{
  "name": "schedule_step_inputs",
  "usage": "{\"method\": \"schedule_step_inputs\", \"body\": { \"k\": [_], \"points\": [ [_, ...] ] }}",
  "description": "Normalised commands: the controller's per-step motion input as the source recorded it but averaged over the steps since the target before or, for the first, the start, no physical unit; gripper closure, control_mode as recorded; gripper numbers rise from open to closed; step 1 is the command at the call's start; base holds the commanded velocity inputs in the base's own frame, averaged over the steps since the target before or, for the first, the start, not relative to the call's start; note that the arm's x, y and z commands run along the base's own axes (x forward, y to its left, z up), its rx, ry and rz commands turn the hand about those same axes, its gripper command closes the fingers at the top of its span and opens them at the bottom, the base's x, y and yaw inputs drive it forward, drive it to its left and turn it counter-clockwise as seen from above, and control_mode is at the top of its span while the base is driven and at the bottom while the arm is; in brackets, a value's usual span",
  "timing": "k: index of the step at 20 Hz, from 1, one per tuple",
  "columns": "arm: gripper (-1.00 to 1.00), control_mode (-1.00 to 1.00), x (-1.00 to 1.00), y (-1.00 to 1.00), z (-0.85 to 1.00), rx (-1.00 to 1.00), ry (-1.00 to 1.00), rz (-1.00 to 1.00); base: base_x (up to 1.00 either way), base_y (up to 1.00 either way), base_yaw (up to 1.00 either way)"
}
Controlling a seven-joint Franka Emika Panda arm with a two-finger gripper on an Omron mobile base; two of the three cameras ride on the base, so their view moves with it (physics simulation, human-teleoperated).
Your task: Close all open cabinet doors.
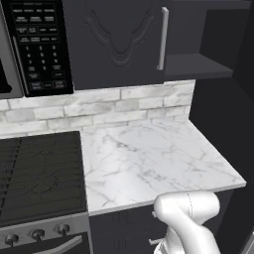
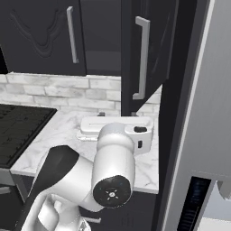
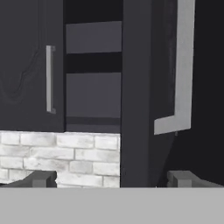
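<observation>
Two black cabinet doors hang above the counter. The left door (image 3: 26, 74) (image 1: 119, 39) (image 2: 40, 36) is shut, with its silver bar handle (image 3: 50, 78) at its right edge. The right door (image 3: 138, 87) (image 2: 153, 49) stands swung out, nearly edge-on to me, and its long handle (image 3: 183, 65) (image 2: 142, 58) faces right. Between them the cabinet's shelves (image 3: 93, 74) (image 1: 198, 64) lie exposed. My gripper (image 3: 113, 179) (image 2: 117, 115) is open and holds nothing. It hovers over the counter, below and in front of the open door's edge, pointing at the wall.
A white marble counter (image 1: 149, 158) runs under the cabinets, backed by pale brick tiles (image 1: 99, 109). A black stove (image 1: 39, 173) sits to its left, with a microwave (image 1: 34, 44) above. A tall grey panel (image 2: 203, 113) closes off the right side.
</observation>
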Motion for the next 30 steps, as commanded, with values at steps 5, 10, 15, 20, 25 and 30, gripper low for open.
{"method": "schedule_step_inputs", "body": {
  "k": [5,10,15,20,25,30],
  "points": [
    [-1.0,-1.0,0.38,-0.2,-0.13,0.0,0.0,0.01,0.0,0.0,0.0],
    [-1.0,-1.0,0.25,-0.27,-0.06,0.0,0.0,0.03,0.0,0.0,0.0],
    [-1.0,-1.0,0.14,-0.25,-0.01,0.0,0.0,0.04,0.0,0.0,0.0],
    [-1.0,-1.0,0.03,-0.11,0.0,0.0,0.0,0.05,0.0,0.0,0.0],
    [-1.0,-1.0,0.0,-0.03,0.0,0.0,0.0,0.06,0.0,0.0,0.0],
    [-1.0,-1.0,0.0,-0.16,0.0,0.0,0.0,0.08,0.0,0.0,0.0]
  ]
}}
